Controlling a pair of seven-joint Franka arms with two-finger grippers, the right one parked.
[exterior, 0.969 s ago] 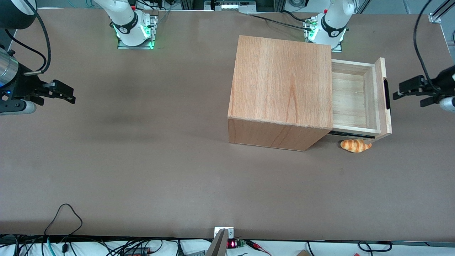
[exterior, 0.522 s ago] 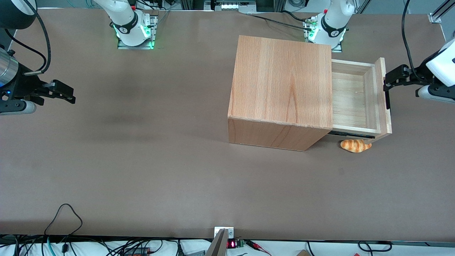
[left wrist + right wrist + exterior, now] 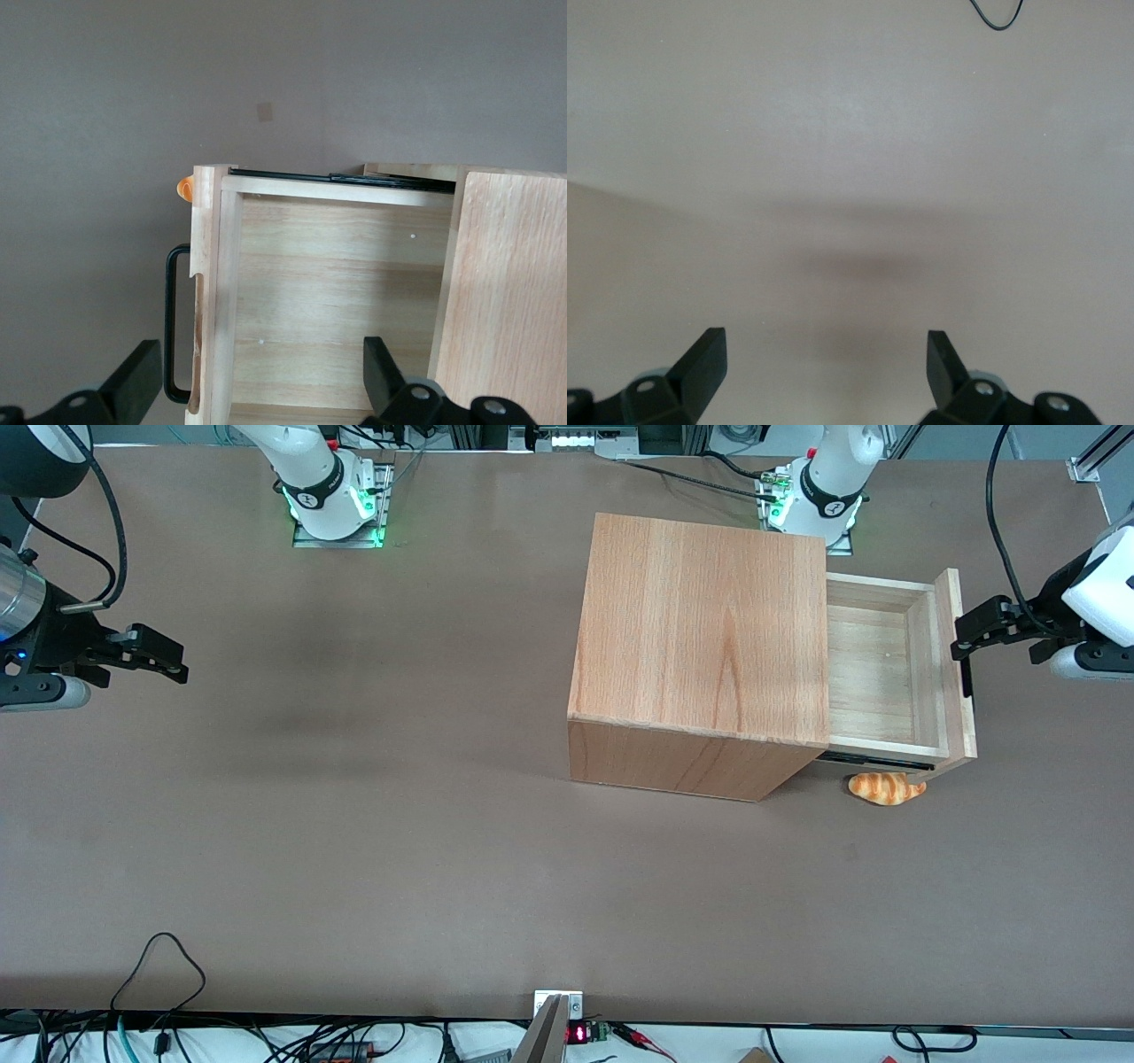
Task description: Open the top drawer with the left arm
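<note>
My open hand [image 3: 255,376] hangs above the pulled-out top drawer [image 3: 886,669], seemingly straddling its front panel and handle [image 3: 174,323].

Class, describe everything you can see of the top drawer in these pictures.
The top drawer is a shallow pale-wood tray, pulled well out of the cabinet and empty. Its pale-wood front panel carries a slim black bar handle. A dark slide rail shows beneath it. The left arm's claw is open at the front panel, one finger over the tray.
</note>
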